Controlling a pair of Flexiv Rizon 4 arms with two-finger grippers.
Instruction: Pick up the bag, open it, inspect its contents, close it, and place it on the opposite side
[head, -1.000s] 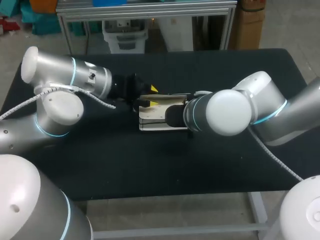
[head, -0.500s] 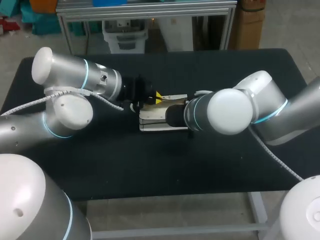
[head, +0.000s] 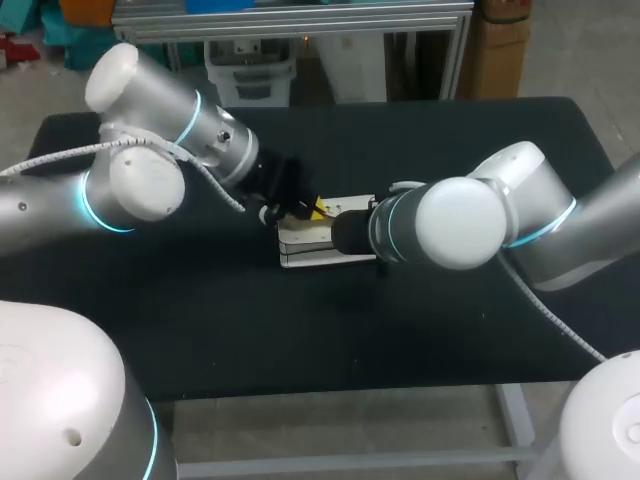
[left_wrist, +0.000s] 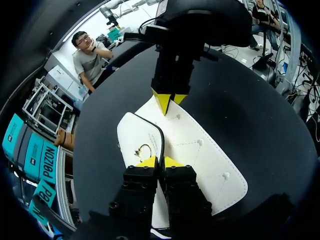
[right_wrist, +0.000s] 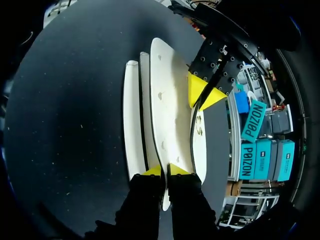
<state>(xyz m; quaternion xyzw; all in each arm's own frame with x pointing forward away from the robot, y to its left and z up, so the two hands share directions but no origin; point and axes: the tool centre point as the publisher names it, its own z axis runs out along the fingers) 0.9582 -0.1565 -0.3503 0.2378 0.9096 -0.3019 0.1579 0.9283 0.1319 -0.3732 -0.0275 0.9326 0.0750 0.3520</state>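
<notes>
While both grippers hold the bag (head: 315, 245), the step in hand reads as opening: parting its layers so the contents can be inspected.

Item 1, bag. White, flat, several stacked layers. It lies near the centre of the table (head: 300, 330), a little toward 12 o'clock, between the two arms.

Item 2, left gripper (left_wrist: 159, 162). It sits at the bag's 10 o'clock corner. Its tips are nearly together, clenched on the black-rimmed edge of a white panel, which runs straight into the gap between them.

Item 3, right gripper (right_wrist: 165, 171). It sits at the bag's 3 o'clock edge, largely hidden under its own arm from above. Its tips are close-set, pinching the edge of the flap (right_wrist: 170, 110) from both sides.

Handling note, by judgement:
- Raise the flap slowly with the right gripper while the left steadies the panel edge, so the lower layers remain on the table.
- Keep the pulls opposed and gentle, since the panel edge is thin and may slip from the pads.
- Avoid twisting, because the layers look stiff and could drag the whole bag along.
</notes>
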